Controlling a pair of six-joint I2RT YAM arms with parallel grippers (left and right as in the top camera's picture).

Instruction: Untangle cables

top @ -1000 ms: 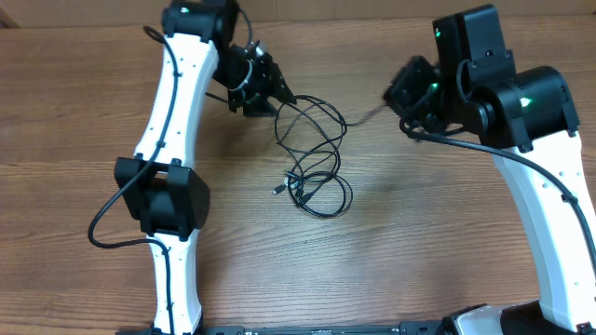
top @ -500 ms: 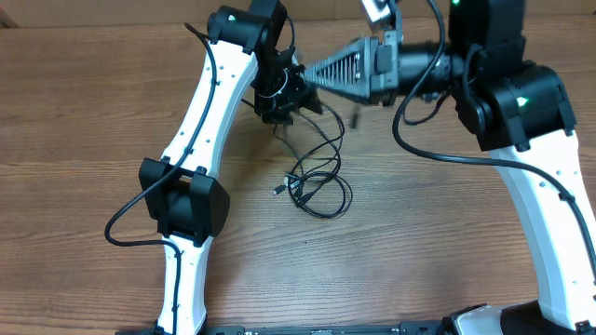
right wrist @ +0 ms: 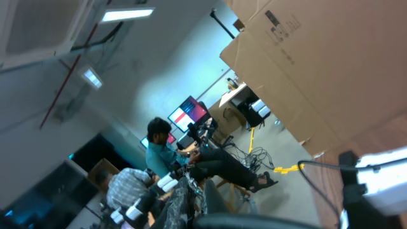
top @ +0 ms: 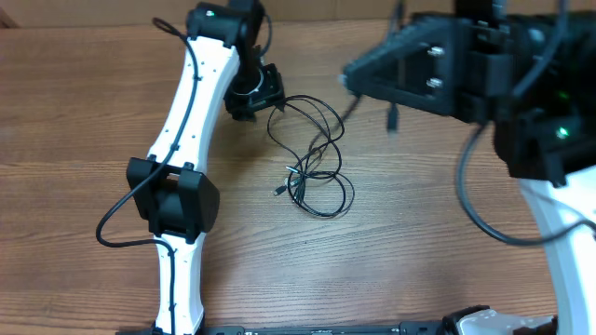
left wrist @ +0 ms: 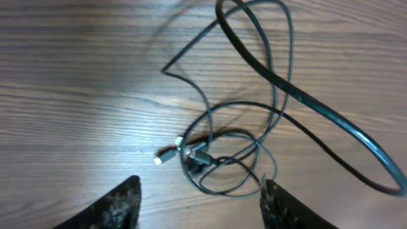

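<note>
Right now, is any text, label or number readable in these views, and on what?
None can be read.
Cardboard box, right wrist view: dark printed marks, too blurred.
Monitor screen: too small.
Cables and table: no markings visible.

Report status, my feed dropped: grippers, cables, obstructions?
Left gripper open over cables. Right gripper raised, shut on one strand. Cables tangled. Nothing in the way.

Bright even light, soft shadows; motion blur top-rt, overhead cam.
</note>
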